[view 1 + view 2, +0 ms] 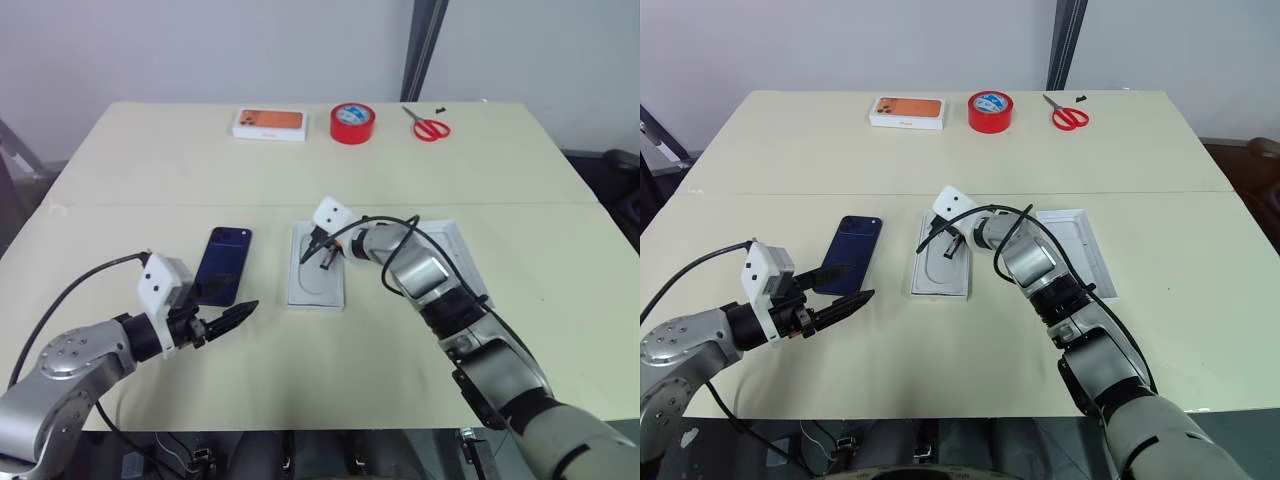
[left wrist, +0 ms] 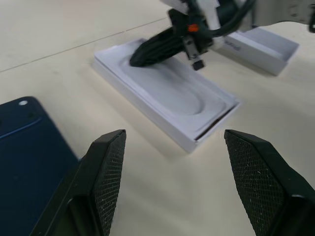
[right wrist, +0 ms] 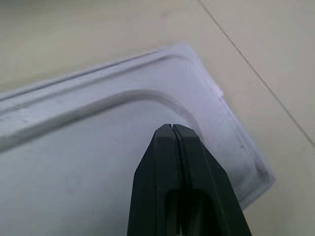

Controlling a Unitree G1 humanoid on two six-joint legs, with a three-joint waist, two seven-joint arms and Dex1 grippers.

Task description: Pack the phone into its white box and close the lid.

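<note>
From my seat the right gripper [image 3: 172, 129] is pressed together, tip over the white insert [image 2: 167, 93] sitting in the white box [image 1: 318, 266] mid-table. The left gripper [image 2: 179, 162] is spread wide, holding nothing, near the phone. Phone [image 1: 850, 253] lies flat just left of the box; lid [image 1: 1077, 250] on its right.

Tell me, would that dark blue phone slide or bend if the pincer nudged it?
The phone looks rigid, so it probably won't bend. Its back looks glossy and it lies flat on the smooth table, so a nudge would likely slide it. It cannot roll.
</note>
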